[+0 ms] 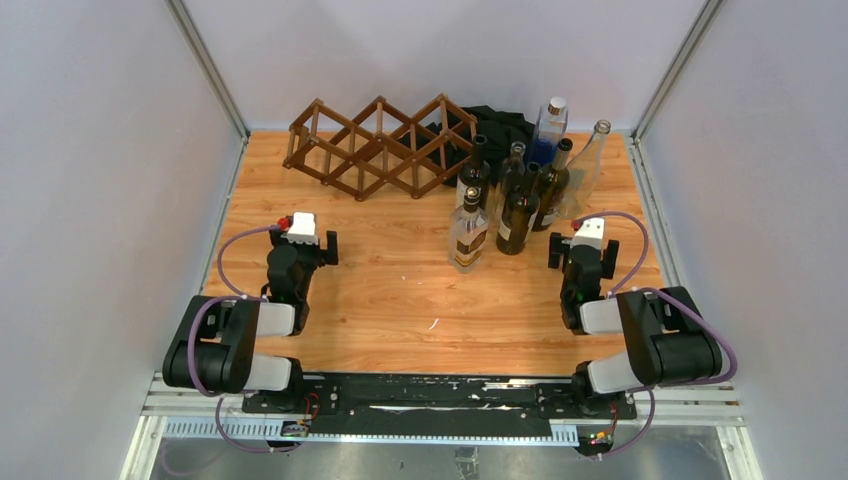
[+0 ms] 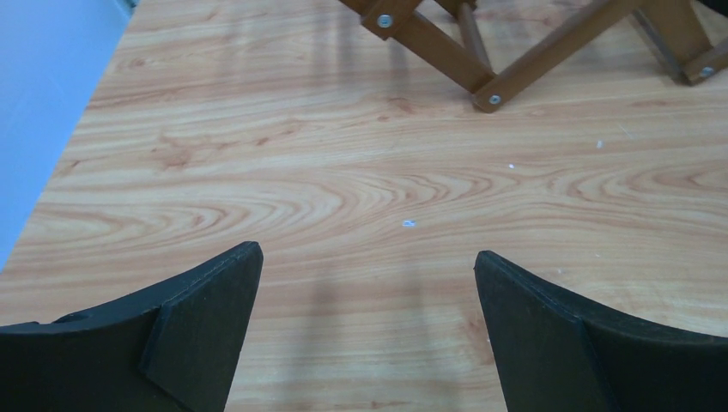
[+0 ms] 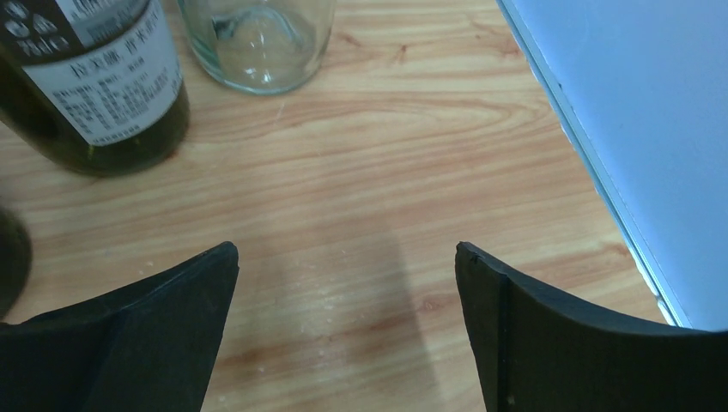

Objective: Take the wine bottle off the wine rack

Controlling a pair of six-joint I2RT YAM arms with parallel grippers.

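Observation:
The dark brown lattice wine rack [image 1: 380, 145] stands at the back of the wooden table, and its lower bars show in the left wrist view [image 2: 446, 60]. I see no bottle lying in its cells. Several bottles [image 1: 520, 190] stand upright in a group to its right. The nearest dark one [image 1: 474, 172] is next to the rack's right end. My left gripper [image 1: 303, 248] [image 2: 369, 257] is open and empty over bare wood, well in front of the rack. My right gripper [image 1: 583, 250] [image 3: 346, 253] is open and empty, just in front of the bottles.
A labelled dark green bottle [image 3: 94, 94] and a clear glass bottle [image 3: 257, 43] stand close ahead of the right gripper. A black cloth [image 1: 500, 125] lies behind the rack. White walls enclose the table; the right wall [image 3: 635, 129] is close to the right gripper.

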